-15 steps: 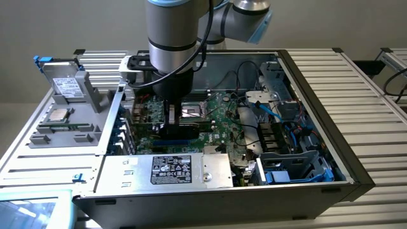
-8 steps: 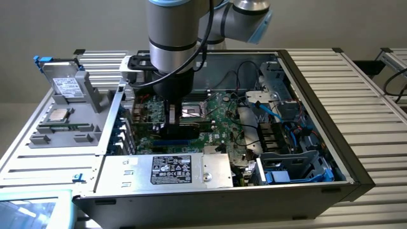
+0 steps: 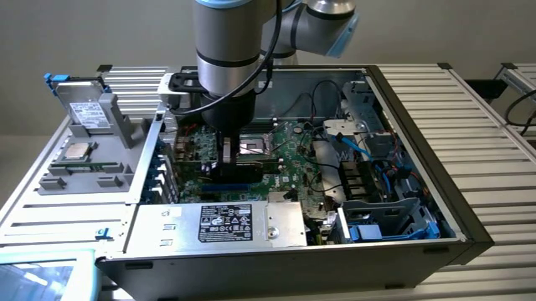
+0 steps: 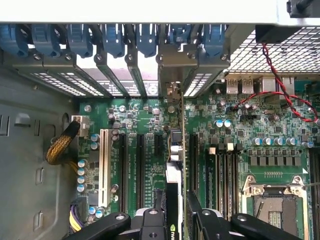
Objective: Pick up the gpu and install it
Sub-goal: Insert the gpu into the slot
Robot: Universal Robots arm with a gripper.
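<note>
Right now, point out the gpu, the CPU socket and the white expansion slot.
gpu (image 4: 173, 205): wrist view, upper edge of the upright card.
CPU socket (image 4: 274, 210): wrist view, its open middle.
white expansion slot (image 4: 104, 160): wrist view, midway along its length.

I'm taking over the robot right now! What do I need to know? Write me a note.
Claw: shut on the gpu, one finger on each side of it.
Gpu: picked up and standing on edge inside the computer case. It is low among the card slots of the motherboard, with its far end toward the row of blue clips.
Done: the pick-up, and bringing it into the case.
Left: the claw has not let go yet. Whether the gpu is pushed fully into its slot cannot be told.
</note>
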